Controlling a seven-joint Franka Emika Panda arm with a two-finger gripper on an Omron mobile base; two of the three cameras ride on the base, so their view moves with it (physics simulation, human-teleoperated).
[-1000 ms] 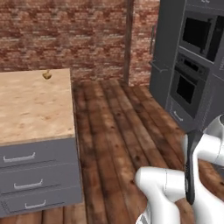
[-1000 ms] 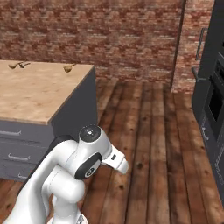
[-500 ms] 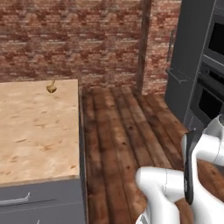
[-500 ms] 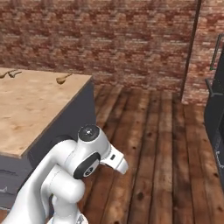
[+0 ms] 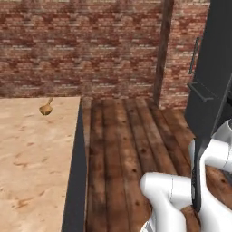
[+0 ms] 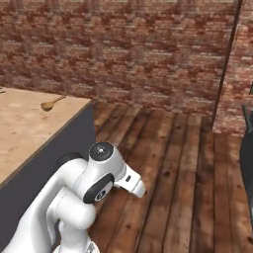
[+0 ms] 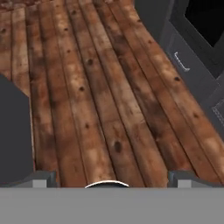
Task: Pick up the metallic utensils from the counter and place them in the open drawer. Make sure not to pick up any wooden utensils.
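The counter [image 5: 31,154] [image 6: 24,128] is a pale wood-grain island top on my left. One wooden utensil, a light-brown spoon [image 5: 45,108] [image 6: 52,104], lies near its far right corner. The metallic utensils and the open drawer are out of view. My gripper [image 7: 112,178] hangs low over the plank floor beside the island. It is open, its fingertips [image 7: 41,178] far apart with nothing between them. The white arm [image 6: 94,183] is folded close to the base.
Dark plank floor [image 5: 122,145] runs between the island and a brick wall [image 6: 138,49]. A tall dark cabinet with a bar handle [image 5: 201,90] stands on the right. In the hand view, grey oven cabinetry with a small drawer handle [image 7: 181,61] sits upper right, and the island's dark side [image 7: 13,140] sits left.
The whole scene has shifted: the base has driven forward, so the counter and its spoon have slid left and closer. The arm's pose is unchanged and the gripper stays open.
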